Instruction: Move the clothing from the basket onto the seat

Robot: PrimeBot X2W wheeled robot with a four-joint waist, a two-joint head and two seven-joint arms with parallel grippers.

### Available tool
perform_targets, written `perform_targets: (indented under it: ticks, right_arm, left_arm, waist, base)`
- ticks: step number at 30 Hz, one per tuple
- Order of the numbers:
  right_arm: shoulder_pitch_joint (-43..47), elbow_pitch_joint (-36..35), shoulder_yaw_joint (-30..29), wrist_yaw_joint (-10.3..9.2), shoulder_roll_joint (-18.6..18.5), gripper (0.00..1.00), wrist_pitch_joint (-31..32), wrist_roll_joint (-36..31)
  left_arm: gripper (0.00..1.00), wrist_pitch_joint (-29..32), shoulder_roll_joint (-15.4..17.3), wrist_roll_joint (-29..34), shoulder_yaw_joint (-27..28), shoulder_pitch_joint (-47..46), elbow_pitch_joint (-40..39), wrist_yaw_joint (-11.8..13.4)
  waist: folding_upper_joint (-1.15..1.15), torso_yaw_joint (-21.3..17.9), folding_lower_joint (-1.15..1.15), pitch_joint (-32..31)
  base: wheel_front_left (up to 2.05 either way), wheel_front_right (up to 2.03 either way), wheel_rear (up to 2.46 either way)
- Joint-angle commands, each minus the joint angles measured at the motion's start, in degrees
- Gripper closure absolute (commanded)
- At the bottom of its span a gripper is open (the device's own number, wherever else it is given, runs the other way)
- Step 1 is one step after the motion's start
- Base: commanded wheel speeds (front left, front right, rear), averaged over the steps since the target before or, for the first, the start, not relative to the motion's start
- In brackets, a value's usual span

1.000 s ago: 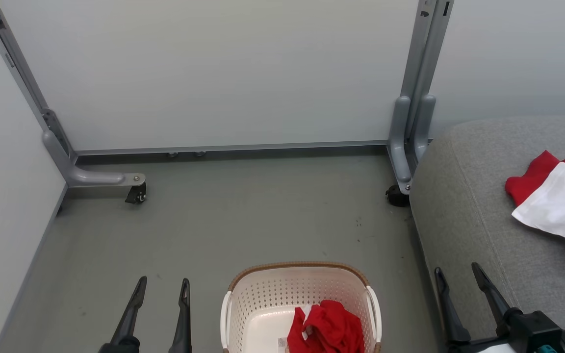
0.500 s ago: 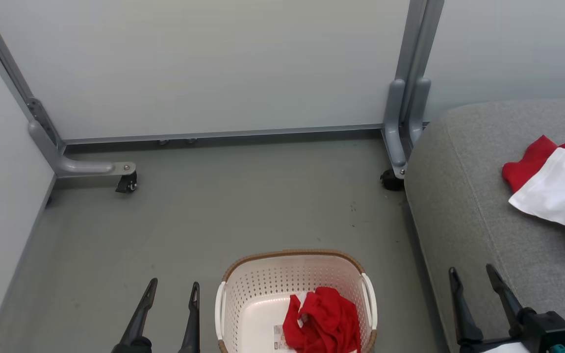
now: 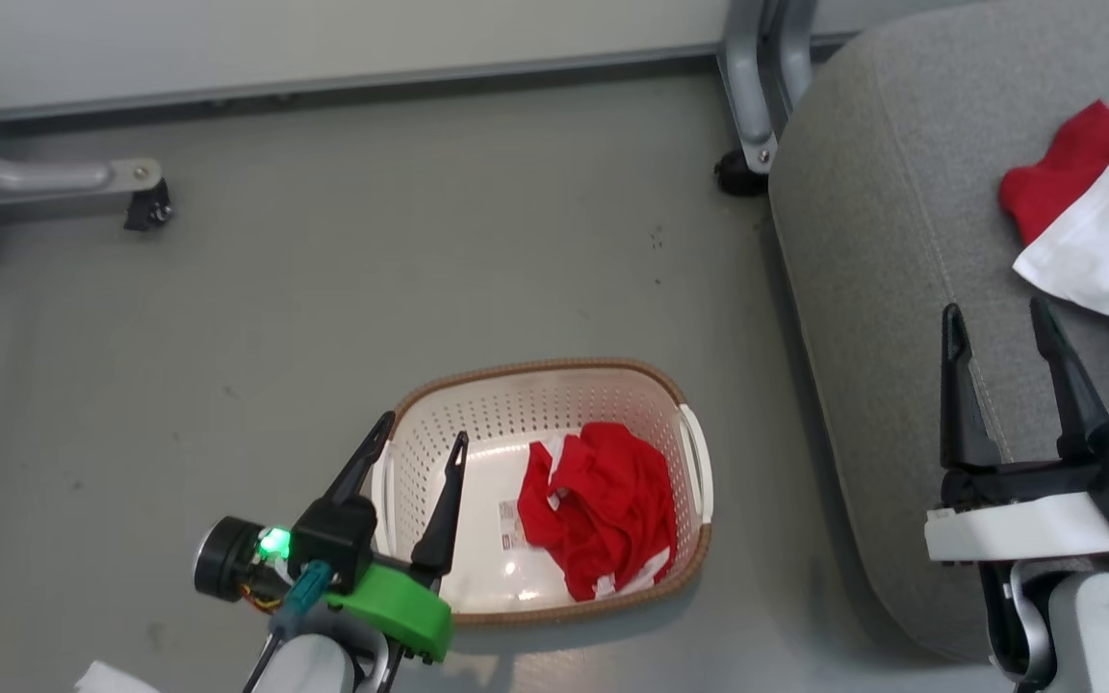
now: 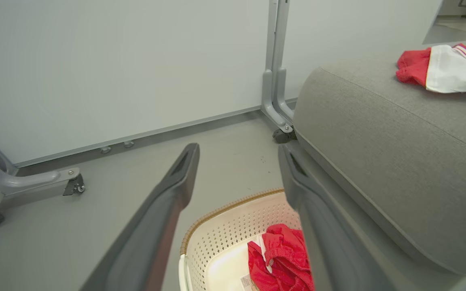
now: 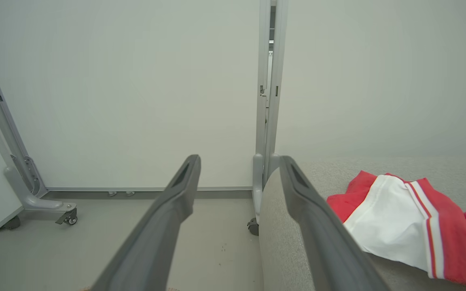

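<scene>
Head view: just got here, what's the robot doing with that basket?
The robot is shifting clothing from the basket on the floor to the seat. One red-and-white garment lies on the seat, and a crumpled red garment sits in the basket. The left pincer is open and empty at the basket's left side, apart from that garment. The right pincer is open and empty over the seat.
</scene>
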Motion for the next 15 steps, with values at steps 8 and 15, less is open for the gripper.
perform_targets:
  ticks: [8, 15]
  right_arm:
    - [-7.6, -4.2, -3.5, -0.08, 0.2, 0.0, -0.2, 0.2]
    - [-11.3, -6.7, -4.9, -0.08, 0.5, 0.0, -0.2, 1.0]
  left_arm:
    - [0.0, 0.0, 0.8, -2.4, -7.9, -20.9, 21.6, -0.4]
    - [0.0, 2.6, 0.1, -6.1, -18.6, -36.1, 36.0, -0.4]
  waist:
    - [0.0, -7.4, 0.0, 23.4]
    - [0.0, -9.0, 0.0, 32.5]
  base:
    - [0.0, 0.0, 0.0]
    - [0.0, 0.0, 0.0]
